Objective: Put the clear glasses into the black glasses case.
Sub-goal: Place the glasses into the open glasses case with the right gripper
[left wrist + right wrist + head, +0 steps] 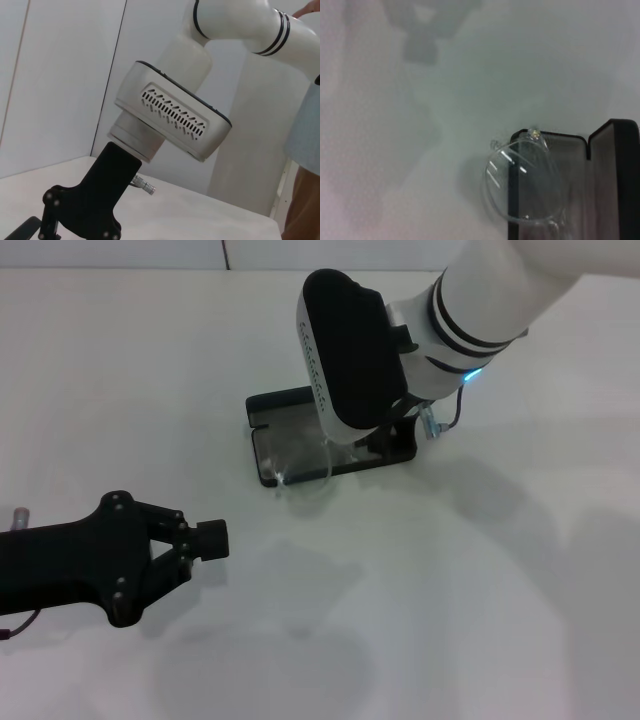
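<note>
The clear glasses [305, 462] overhang the black glasses case's [285, 410] near rim beneath the right tool [385, 435], its grip hidden; the left tool [195, 540], parked well apart, looks closed and empty.

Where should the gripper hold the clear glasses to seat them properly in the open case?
Probably at the frame's upper rim or bridge, from above. The right gripper holds the clear glasses just over the open black glasses case, one lens overhanging its front edge toward the robot. The thin curved lens offers no flat faces, so pinching across the stiffer rim seems safer. The right gripper's fingers are hidden; the left gripper sits idle, apart.
</note>
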You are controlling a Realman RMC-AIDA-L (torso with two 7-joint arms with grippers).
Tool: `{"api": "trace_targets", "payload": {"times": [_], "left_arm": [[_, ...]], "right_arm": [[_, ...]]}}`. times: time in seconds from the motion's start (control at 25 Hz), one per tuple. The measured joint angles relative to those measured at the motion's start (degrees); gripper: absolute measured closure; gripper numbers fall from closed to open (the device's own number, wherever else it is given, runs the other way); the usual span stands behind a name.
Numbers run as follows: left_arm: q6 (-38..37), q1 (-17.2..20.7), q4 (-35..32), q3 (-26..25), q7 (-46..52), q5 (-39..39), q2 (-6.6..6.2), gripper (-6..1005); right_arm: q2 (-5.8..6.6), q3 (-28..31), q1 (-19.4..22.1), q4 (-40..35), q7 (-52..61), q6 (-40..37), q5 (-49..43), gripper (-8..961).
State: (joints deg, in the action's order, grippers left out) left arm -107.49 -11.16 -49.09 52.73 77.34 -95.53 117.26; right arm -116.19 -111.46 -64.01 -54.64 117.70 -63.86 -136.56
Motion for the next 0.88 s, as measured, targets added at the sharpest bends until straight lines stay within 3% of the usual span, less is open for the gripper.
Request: {"api": "trace_targets", "payload": {"times": [0.4,0.56,0.72,0.88], "left_arm": [[0.0,0.11,0.07,-0.06,-0.07,0.09,-0.11,953],[-0.02,0.36,0.14,-1.17,-0.29,0.44,-0.1,953],[-0.24,1.11,0.27,-6.28,-0.38,0.55,0.2,953],[-0.27,1.45,0.31,-7.49,-0.46,0.57,0.26,953]], "right_arm": [[0.0,0.43,2.35,-2.29,0.18,0.86,0.32,802],[0.0,2.18,7.31,-7.32,0.1,0.57,0.35,803],[0.0,5.95,13.91,-13.97,0.05,0.74,1.76,803],[0.08,12.91,21.1,-15.5,-1.53,2.06,11.29,803]]}}
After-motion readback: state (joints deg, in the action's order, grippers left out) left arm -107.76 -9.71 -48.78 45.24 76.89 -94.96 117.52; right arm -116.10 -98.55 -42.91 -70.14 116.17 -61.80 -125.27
